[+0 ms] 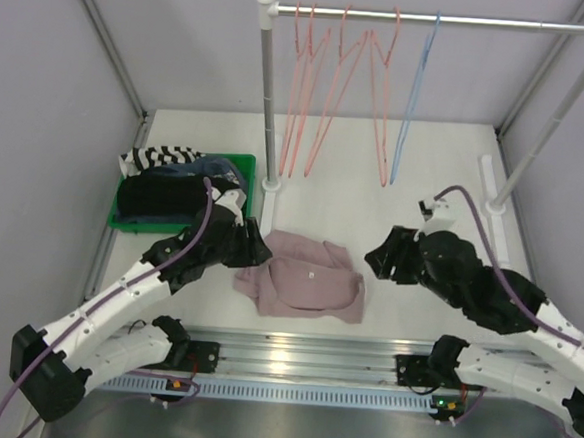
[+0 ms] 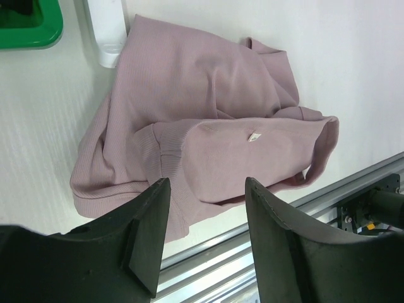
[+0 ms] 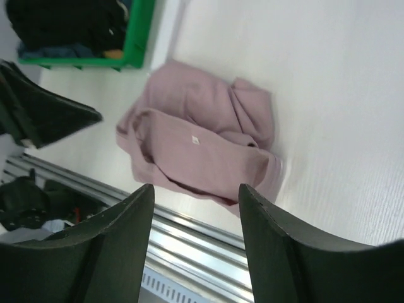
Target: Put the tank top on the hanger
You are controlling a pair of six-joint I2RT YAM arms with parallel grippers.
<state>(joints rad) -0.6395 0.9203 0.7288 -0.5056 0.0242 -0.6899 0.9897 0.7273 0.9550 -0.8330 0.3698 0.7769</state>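
The dusty-pink tank top lies crumpled on the white table near the front edge; it also shows in the left wrist view and the right wrist view. The light-blue wire hanger hangs on the rail at the back, right of the pink hangers. My left gripper is open and empty, at the top's left edge; its jaws stand wide apart over the fabric's near edge. My right gripper is open and empty, just right of the top; it also shows in the right wrist view.
A green bin at the left holds striped and dark clothes. Several pink wire hangers hang on the metal rail, whose posts stand on the table. A metal track runs along the front edge.
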